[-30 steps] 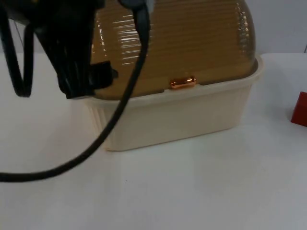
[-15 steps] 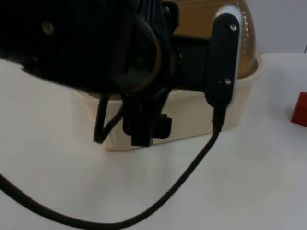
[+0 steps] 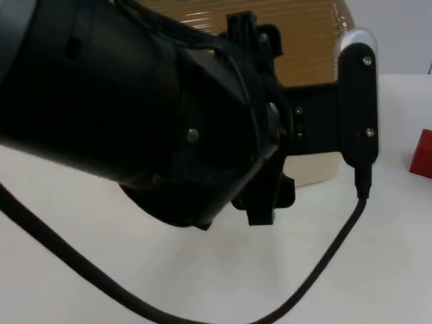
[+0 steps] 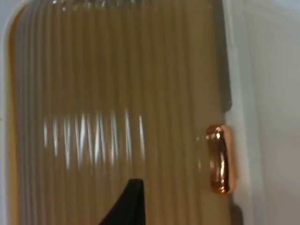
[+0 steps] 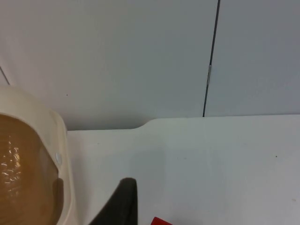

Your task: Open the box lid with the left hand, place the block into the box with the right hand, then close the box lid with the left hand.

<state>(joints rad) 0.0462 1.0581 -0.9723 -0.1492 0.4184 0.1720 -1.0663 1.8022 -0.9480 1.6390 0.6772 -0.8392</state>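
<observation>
The white table [image 3: 351, 270] runs back to a grey wall [image 5: 117, 56]. A cream box [image 3: 317, 165] with a ribbed brown see-through lid [image 4: 117, 93] sits on the table. A red block [image 3: 422, 154] lies on the table too, well apart from the box.

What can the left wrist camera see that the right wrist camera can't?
Only the left wrist view shows the shiny copper handle at the edge of the ribbed amber lid, which looks closed.

Only the right wrist view shows the grey partition wall and a sliver of the red block.

Both show the amber lid and the box's cream rim, plus one black fingertip each.
</observation>
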